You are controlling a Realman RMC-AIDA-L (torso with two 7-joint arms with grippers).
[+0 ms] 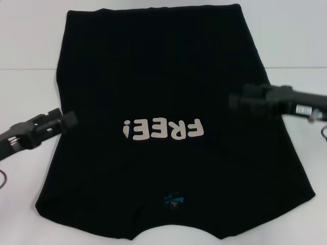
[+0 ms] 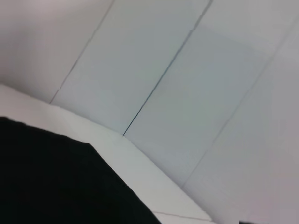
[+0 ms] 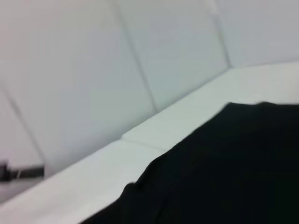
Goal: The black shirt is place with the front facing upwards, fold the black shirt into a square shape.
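Note:
The black shirt (image 1: 158, 92) lies flat on the white table, front up. Its whitish "FREE!" letters (image 1: 163, 129) read upside down in the head view, and the blue neck label (image 1: 172, 199) sits near the table's front edge. My left gripper (image 1: 65, 120) hovers at the shirt's left edge, level with the letters. My right gripper (image 1: 236, 102) is over the shirt's right edge, a little farther back. The left wrist view shows a corner of the black shirt (image 2: 56, 182), and the right wrist view shows more of the black shirt (image 3: 224, 172).
The white table (image 1: 30, 92) shows on both sides of the shirt, with a seam line running across it. Pale wall panels (image 2: 187, 70) stand behind the table. A small dark object (image 3: 21, 172) is at the edge of the right wrist view.

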